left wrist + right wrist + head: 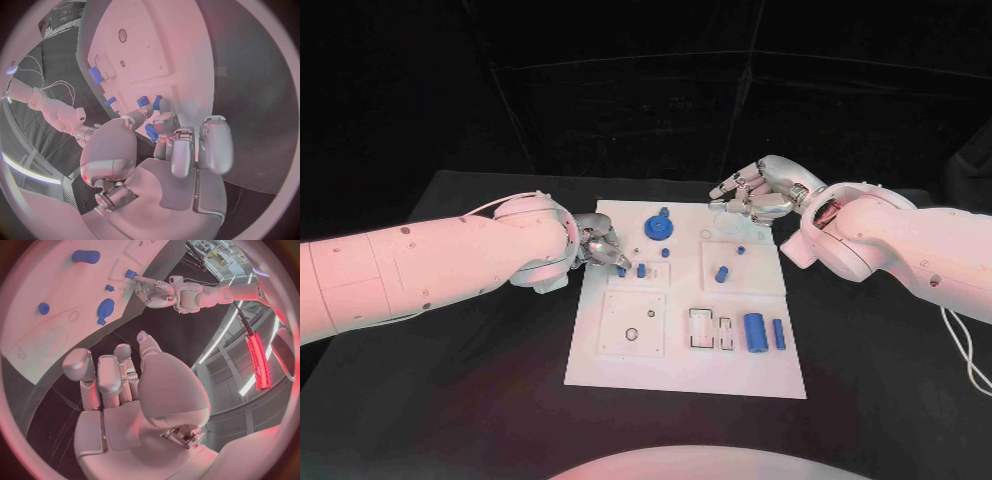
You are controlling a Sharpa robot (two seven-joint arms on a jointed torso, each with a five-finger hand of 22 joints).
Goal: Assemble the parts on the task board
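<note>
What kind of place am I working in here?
Probably a robotics test lab: a black table backed by black curtains, a white task board with small blue parts, and strip lights overhead.

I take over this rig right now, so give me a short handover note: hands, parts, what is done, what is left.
Left hand: at the task board's left edge, pinching a small blue part.
Right hand: above the board's far right corner, fingers curled in, holding nothing.
Parts: blue gear near the far edge, peg mid-board, blue cylinder lying at the near right.
Left: seat the held part, then the cylinder.
</note>
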